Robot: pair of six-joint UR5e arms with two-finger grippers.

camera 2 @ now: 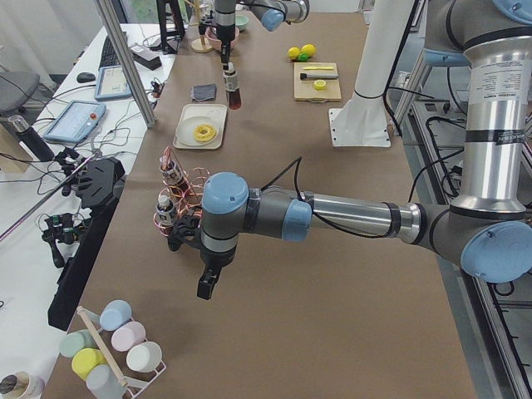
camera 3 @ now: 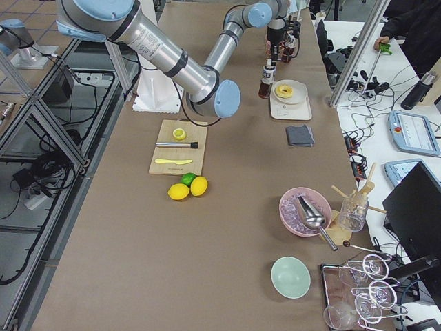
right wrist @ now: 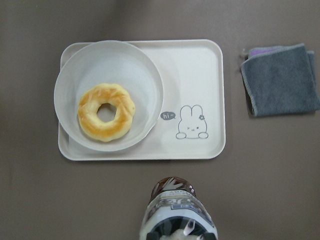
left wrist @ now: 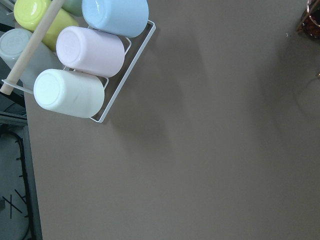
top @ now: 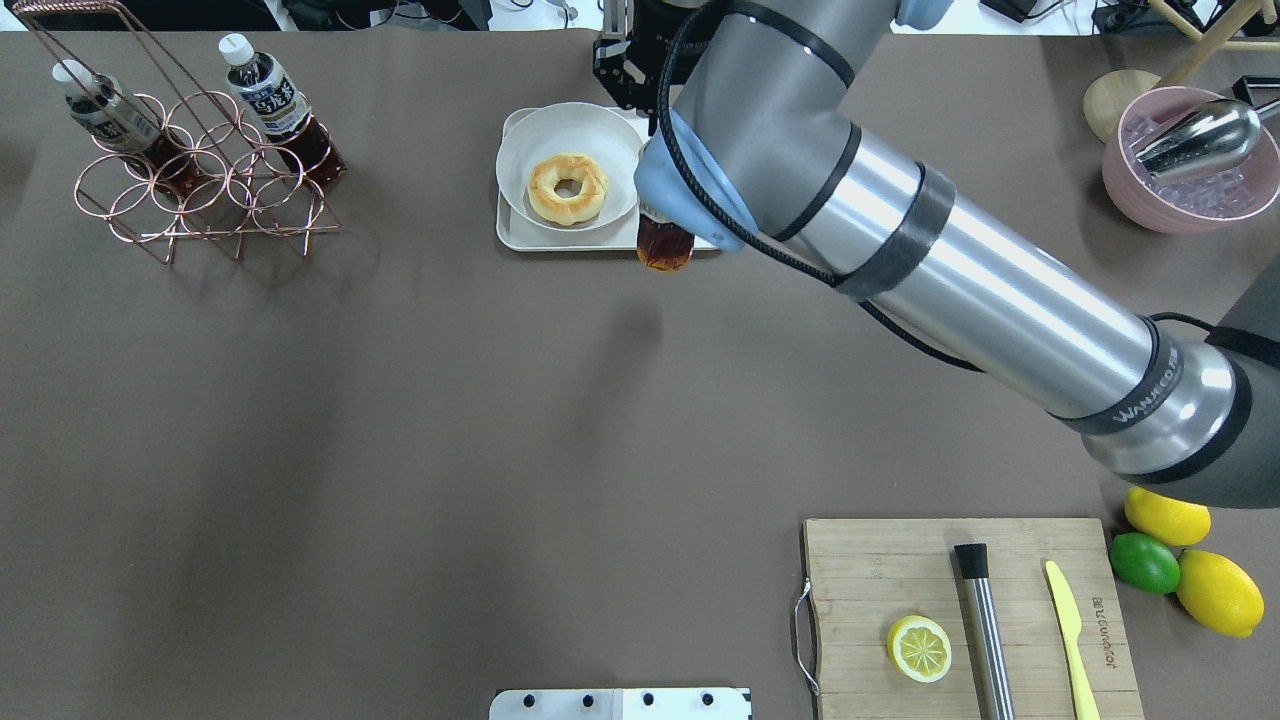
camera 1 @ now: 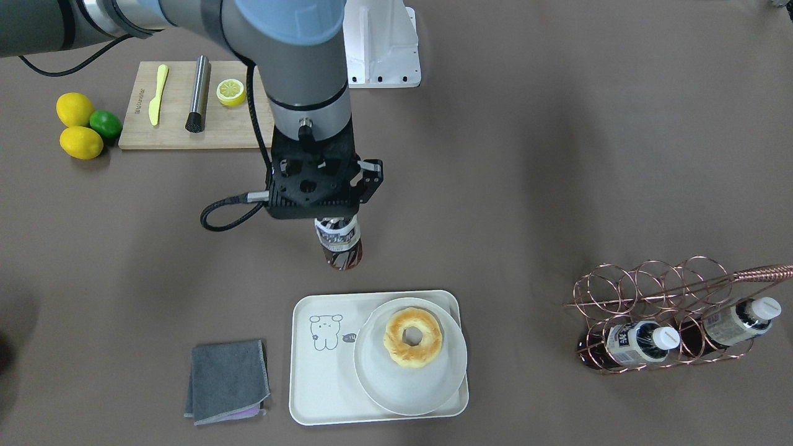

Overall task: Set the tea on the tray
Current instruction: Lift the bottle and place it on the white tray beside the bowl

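My right gripper (camera 1: 335, 224) is shut on the tea (camera 1: 340, 245), a small bottle of dark reddish-brown liquid with a navy-and-white label. It holds the bottle upright by the top, above the table and just short of the tray's long edge. The right wrist view shows the tea (right wrist: 175, 207) below the tray (right wrist: 200, 75). The cream tray (camera 1: 316, 378) has a cartoon animal drawing and carries a white plate (camera 1: 390, 384) with a doughnut (camera 1: 412, 338). My left gripper (camera 2: 207, 285) hangs above the table by the copper rack; I cannot tell whether it is open or shut.
A copper wire rack (camera 1: 657, 291) holds two more bottles. A folded grey cloth (camera 1: 228, 380) lies beside the tray. A wooden board (camera 1: 179, 133) carries a knife, a muddler and half a lemon, with lemons and a lime (camera 1: 105, 123) beside it. Pastel cups (left wrist: 90, 50) sit in a wire holder.
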